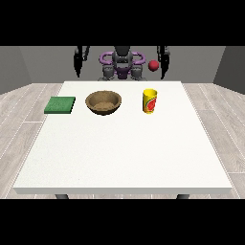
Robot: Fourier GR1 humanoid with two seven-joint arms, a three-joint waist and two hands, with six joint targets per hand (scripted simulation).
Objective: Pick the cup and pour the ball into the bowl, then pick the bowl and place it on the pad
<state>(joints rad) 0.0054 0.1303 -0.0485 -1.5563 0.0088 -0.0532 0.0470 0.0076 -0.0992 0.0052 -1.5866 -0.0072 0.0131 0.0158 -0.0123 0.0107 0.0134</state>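
A robot stands behind a white table [119, 158] with both arms hanging at its sides, the job ahead of it not yet begun. The hand at the view's left [78, 67] and the hand at the view's right [163, 66] hang beyond the table's far edge, touching nothing; whether their fingers are apart or together cannot be told from here.

The yellow cup [150, 101] stands upright on the table, nearer the camera than the fingers of the hand at the view's right and a little inward of them. The red ball [153, 65] shows in the air just beside that hand, above the cup and not inside it. The brown bowl [103, 102] sits near the cup, between the two hands' lines and well forward of both. The green pad [60, 105] lies forward of the hand at the view's left, just beside the bowl.

By these signs every step remains: grasping the cup, tipping the ball into the bowl, then carrying the bowl to the pad.
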